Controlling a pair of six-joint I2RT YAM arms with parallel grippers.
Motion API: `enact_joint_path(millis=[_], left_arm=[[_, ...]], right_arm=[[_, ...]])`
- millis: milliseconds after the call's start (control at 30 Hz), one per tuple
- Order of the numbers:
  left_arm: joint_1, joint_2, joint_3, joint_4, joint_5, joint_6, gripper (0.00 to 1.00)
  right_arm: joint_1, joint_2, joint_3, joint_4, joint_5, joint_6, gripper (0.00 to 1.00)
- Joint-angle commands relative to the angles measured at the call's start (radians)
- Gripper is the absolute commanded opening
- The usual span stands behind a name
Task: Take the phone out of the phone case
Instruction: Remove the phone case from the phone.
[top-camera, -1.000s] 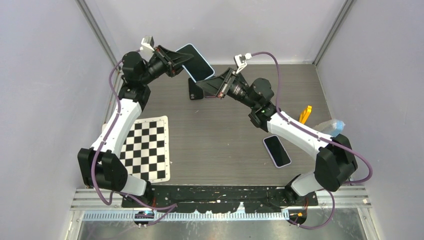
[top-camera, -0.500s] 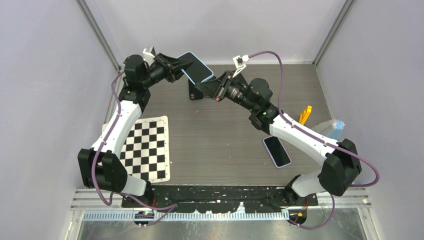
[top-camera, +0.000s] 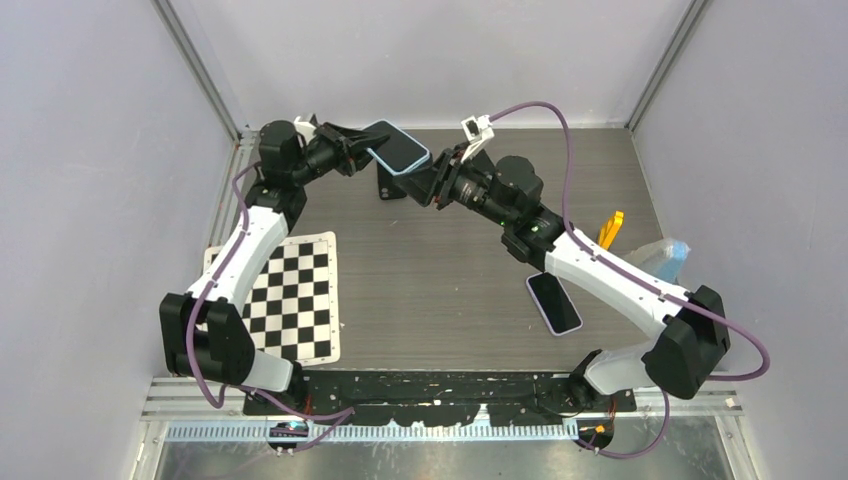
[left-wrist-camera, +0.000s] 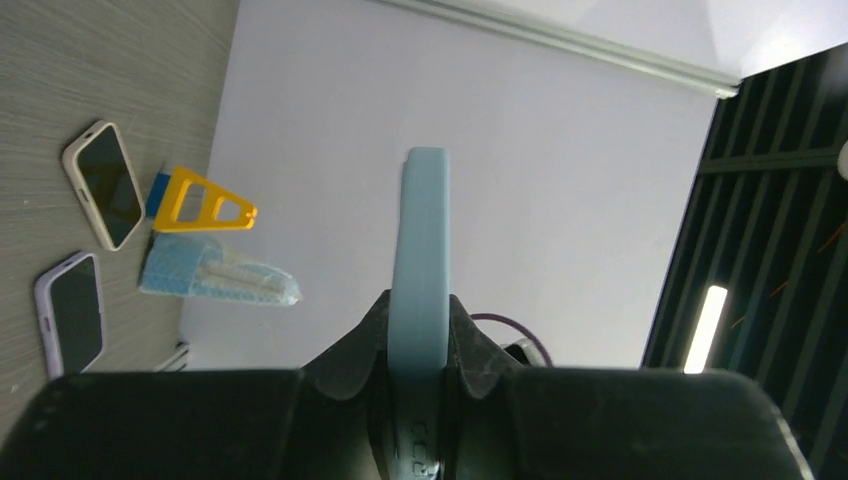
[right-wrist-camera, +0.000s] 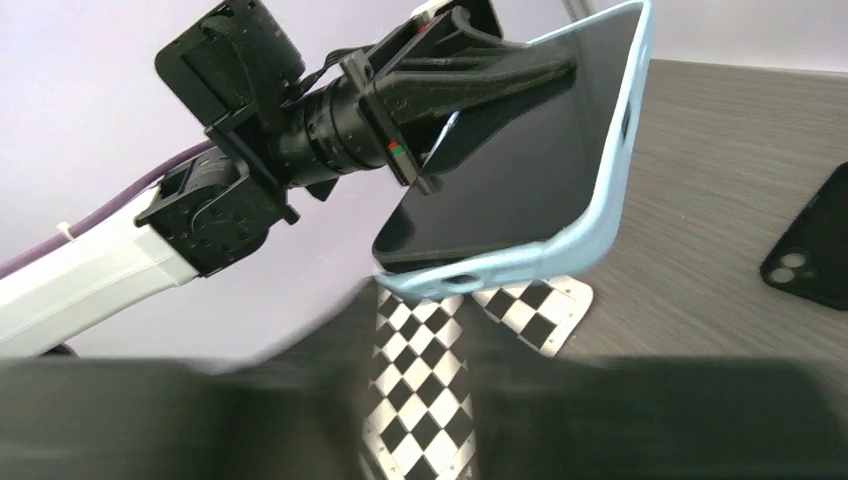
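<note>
Holding the phone (right-wrist-camera: 500, 170) off the bench (top-camera: 440, 270), your left tool (top-camera: 372, 148) is pressed onto both faces at one short end. The wrist view shows the pale blue case (left-wrist-camera: 422, 250) edge-on, squeezed between the two fingers. The rest of the handset juts out past the fingertips. I think it is held this way so the far end hangs in open air, where a second tool can get round the rim.

The phone sits fully in the case, with the blue lip running unbroken round the dark screen. The free short end, with its port cut-out, points straight at your right tool (top-camera: 437, 180). That tool is just in front of the end and level with it, and I can see no contact. Its fingers are blurred in its own camera, but there are two dark masses with a gap between them, so I read it as spread and holding nothing.

Because the left grip clamps phone and case together, I think the peel has to start at the free end, with a finger hooking the lip at a corner.

A black case (top-camera: 390, 185) lies on the bench below and between the two tools. It is a separate item, so leave it alone. A spare handset (top-camera: 554, 302) lies well behind the right tool, beside its forearm.
</note>
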Motion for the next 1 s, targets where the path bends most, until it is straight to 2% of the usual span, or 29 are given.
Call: enact_joint_path(millis=[0, 33, 100, 233, 333, 400, 500, 567, 600, 633, 667, 733, 767, 833, 967], left_arm=[[-0.013, -0.056, 0.018, 0.119, 0.088, -0.026, 0.0], [-0.006, -0.054, 0.018, 0.111, 0.087, -0.002, 0.0], [0.009, -0.047, 0.029, 0.101, 0.098, 0.06, 0.0], [0.035, -0.031, 0.103, 0.041, 0.2, 0.252, 0.0], [0.036, -0.034, 0.181, -0.14, 0.24, 0.489, 0.0], [0.036, -0.037, 0.24, -0.278, 0.244, 0.7, 0.0], [0.036, -0.037, 0.29, -0.382, 0.269, 0.868, 0.0], [0.036, -0.034, 0.3, -0.391, 0.318, 0.917, 0.0], [0.035, -0.033, 0.298, -0.378, 0.344, 0.927, 0.0], [0.036, -0.033, 0.294, -0.365, 0.368, 0.928, 0.0], [0.036, -0.034, 0.287, -0.341, 0.39, 0.926, 0.0], [0.036, -0.037, 0.273, -0.296, 0.425, 0.916, 0.0], [0.036, -0.04, 0.267, -0.28, 0.435, 0.911, 0.0], [0.036, -0.047, 0.262, -0.254, 0.45, 0.901, 0.0], [0.036, -0.05, 0.251, -0.225, 0.47, 0.875, 0.0]], right_arm=[[-0.02, -0.046, -0.013, -0.105, 0.076, -0.071, 0.6], [-0.024, -0.07, -0.016, -0.104, 0.049, -0.072, 0.74], [-0.042, -0.101, -0.022, -0.119, -0.01, -0.078, 0.85], [-0.142, -0.137, 0.048, -0.262, -0.216, 0.008, 0.87], [-0.213, -0.181, 0.055, -0.249, -0.32, 0.071, 0.88], [-0.226, -0.186, 0.069, -0.246, -0.418, 0.086, 0.88], [-0.229, -0.173, 0.103, -0.293, -0.458, 0.092, 0.87], [-0.229, -0.154, 0.112, -0.299, -0.484, 0.104, 0.8], [-0.228, -0.135, 0.118, -0.303, -0.515, 0.106, 0.65], [-0.228, -0.122, 0.13, -0.306, -0.538, 0.11, 0.58], [-0.225, -0.097, 0.136, -0.305, -0.582, 0.114, 0.47], [-0.213, -0.061, 0.156, -0.309, -0.628, 0.115, 0.37], [-0.208, -0.052, 0.167, -0.312, -0.636, 0.109, 0.35], [-0.189, -0.036, 0.177, -0.349, -0.644, 0.081, 0.35], [-0.16, -0.015, 0.199, -0.455, -0.586, -0.015, 0.58]])
